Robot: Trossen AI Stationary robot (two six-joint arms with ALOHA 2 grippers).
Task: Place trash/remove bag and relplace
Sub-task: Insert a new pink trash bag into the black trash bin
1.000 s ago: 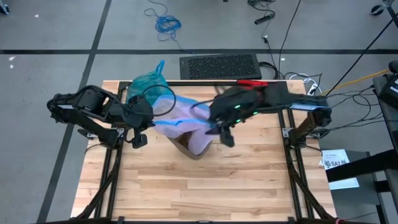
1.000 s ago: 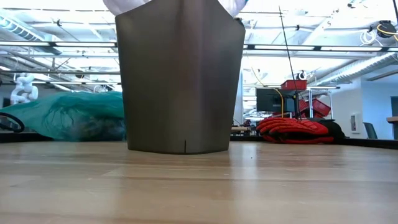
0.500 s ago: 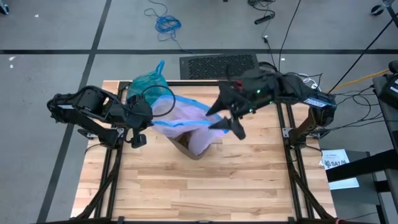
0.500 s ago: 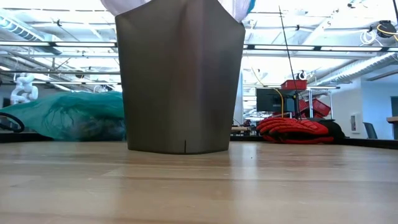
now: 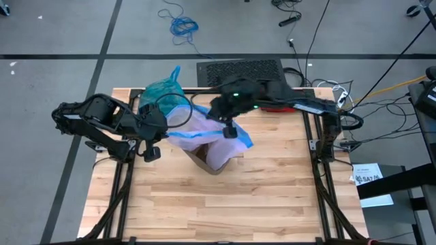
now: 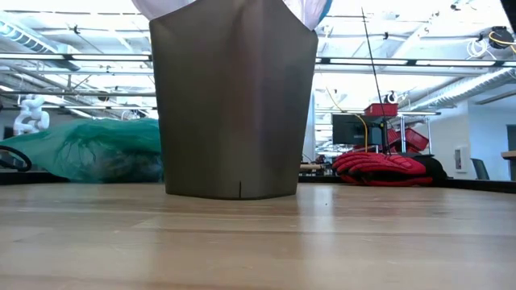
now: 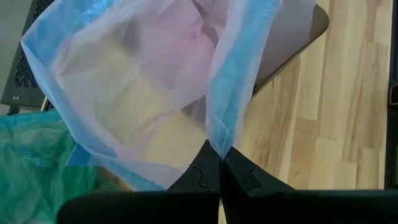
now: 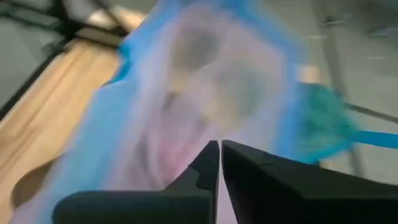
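Pink-lilac translucent bag (image 5: 208, 139) with blue edge drapes over dark bin (image 6: 234, 101) at table (image 5: 204, 204) centre. Left gripper (image 7: 221, 163) jaws pinched on blue edge at bin's left side. Right gripper (image 8: 220, 149) jaws closed at bag's far rim; grip on plastic unclear. Teal bag (image 5: 162, 92), tied, lies at table's far-left corner.
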